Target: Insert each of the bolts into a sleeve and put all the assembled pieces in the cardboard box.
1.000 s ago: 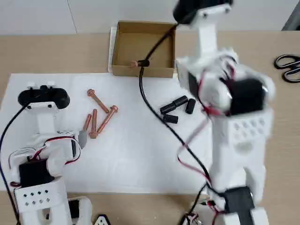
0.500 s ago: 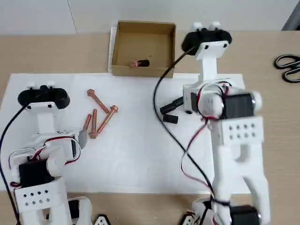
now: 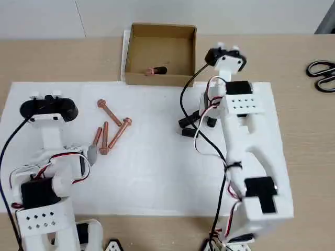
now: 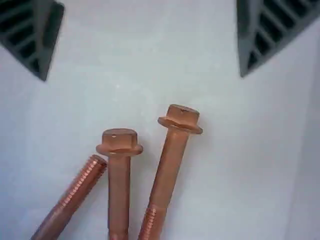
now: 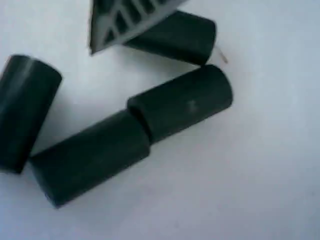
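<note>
Several copper bolts point(image 3: 109, 112) lie loose on the white sheet at the left. My left gripper point(image 4: 142, 45) is open just above the heads of two bolts point(image 4: 170, 155) and touches none. In the high view its grey finger point(image 3: 92, 153) sits beside the bolt tips. Several black sleeves point(image 3: 189, 133) lie at the middle right, partly hidden by my right arm point(image 3: 235, 104). The right gripper is open low over the sleeves point(image 5: 182, 102), one fingertip point(image 5: 125, 22) above the nearest sleeve. The cardboard box point(image 3: 134, 52) at the back holds one bolt-and-sleeve piece point(image 3: 156, 70).
Scissors point(image 3: 322, 73) lie on the wooden table at the far right. The white sheet point(image 3: 157, 172) covers the work area. A black cable point(image 3: 184, 97) hangs from the right arm down past the sleeves.
The right arm has swung back from beside the box and dropped low over the sleeves. The left arm and the bolts have not moved.
</note>
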You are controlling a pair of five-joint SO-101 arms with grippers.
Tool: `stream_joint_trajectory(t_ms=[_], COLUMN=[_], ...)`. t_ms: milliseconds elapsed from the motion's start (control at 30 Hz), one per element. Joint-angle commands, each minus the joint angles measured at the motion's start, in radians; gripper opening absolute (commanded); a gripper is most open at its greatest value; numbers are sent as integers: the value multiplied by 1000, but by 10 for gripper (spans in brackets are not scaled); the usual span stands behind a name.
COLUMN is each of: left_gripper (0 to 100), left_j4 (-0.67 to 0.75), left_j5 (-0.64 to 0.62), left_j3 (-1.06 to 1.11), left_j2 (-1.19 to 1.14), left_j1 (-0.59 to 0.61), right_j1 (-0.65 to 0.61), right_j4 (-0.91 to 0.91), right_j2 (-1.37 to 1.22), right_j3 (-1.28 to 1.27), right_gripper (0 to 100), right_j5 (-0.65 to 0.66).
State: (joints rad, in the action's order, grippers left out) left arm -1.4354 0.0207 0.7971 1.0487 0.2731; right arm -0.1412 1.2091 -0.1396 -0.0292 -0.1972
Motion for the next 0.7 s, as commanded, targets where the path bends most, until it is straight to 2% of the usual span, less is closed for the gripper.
stream_joint_trajectory(t_ms=[0,233,567,667], left_gripper=[233,233,233,233], left_j4=[-5,-3,-3,-3], left_j5=[3,3,3,3], left_j3=[-7,-5,-5,-5], left_j2=[12,12,12,12], left_j1=[6,6,6,6], right_j1=[8,21,47,56], right_j4=[-12,59,59,59], right_j2=[-45,-180,-282,-283], right_j3=[92,250,321,321], right_gripper=[182,70,70,115], right_j5=[-9,-9,-9,-9])
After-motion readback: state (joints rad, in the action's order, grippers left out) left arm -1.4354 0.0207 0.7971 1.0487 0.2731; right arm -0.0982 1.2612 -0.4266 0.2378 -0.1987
